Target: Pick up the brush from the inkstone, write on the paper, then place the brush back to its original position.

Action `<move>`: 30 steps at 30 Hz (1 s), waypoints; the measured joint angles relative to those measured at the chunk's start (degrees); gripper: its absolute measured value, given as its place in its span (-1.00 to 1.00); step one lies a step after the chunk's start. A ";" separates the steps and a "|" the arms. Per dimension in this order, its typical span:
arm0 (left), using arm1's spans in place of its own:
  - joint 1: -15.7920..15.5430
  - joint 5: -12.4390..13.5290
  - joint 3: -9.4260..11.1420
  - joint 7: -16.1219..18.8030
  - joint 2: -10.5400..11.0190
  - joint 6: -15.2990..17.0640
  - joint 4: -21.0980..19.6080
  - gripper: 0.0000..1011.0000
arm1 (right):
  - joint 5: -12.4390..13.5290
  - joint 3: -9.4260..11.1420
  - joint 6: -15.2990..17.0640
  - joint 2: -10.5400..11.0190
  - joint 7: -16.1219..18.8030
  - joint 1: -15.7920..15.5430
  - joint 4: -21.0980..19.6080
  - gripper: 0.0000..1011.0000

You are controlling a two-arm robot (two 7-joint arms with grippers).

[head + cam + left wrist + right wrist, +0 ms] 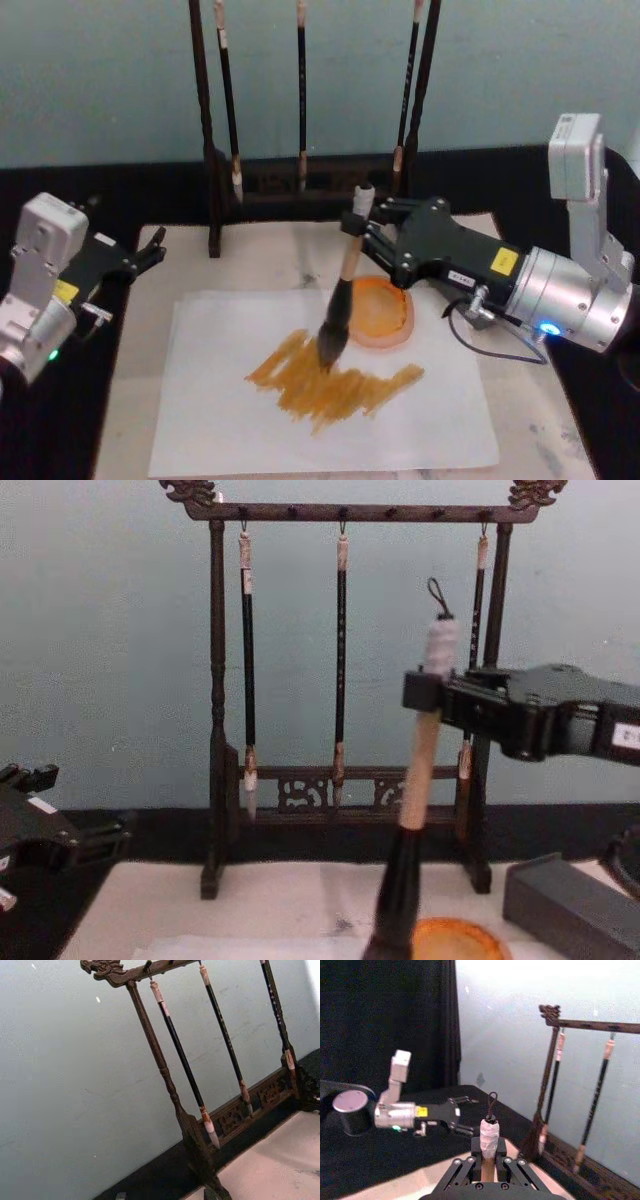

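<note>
My right gripper point(357, 232) is shut on the brush point(345, 280) high on its tan handle, holding it nearly upright. The dark wet bristles touch the paper point(220, 420) amid orange-brown strokes point(330, 385) at the sheet's middle. The round orange inkstone point(385, 312) sits just right of the bristles, at the paper's far edge. In the chest view the brush point(420, 770) hangs from my right gripper point(425, 692), left of the inkstone point(455, 942). The right wrist view shows the brush's white-wrapped end point(489, 1135) and cord loop between the fingers point(465, 1170). My left gripper point(150, 250) rests open at the mat's left edge.
A dark wooden rack point(213, 150) with three thin black-handled brushes point(341, 650) stands at the back of the cream mat point(270, 255). A dark grey block point(565, 905) lies to the right of the inkstone. Black cloth surrounds the mat.
</note>
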 joint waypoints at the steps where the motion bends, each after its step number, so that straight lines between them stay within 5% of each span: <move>1: 0.00 0.00 0.00 0.00 0.00 0.00 0.00 1.00 | 0.26 -0.09 0.06 -0.11 0.15 0.04 -0.09 -0.68; 17: 0.00 0.00 0.00 0.00 0.00 0.00 0.00 1.00 | 0.88 -4.25 1.72 -0.28 2.01 1.30 -0.37 -0.68; 30: -0.01 0.00 0.00 0.00 0.00 0.00 0.00 1.00 | -0.61 -3.79 0.97 -0.06 0.25 1.54 1.68 -0.68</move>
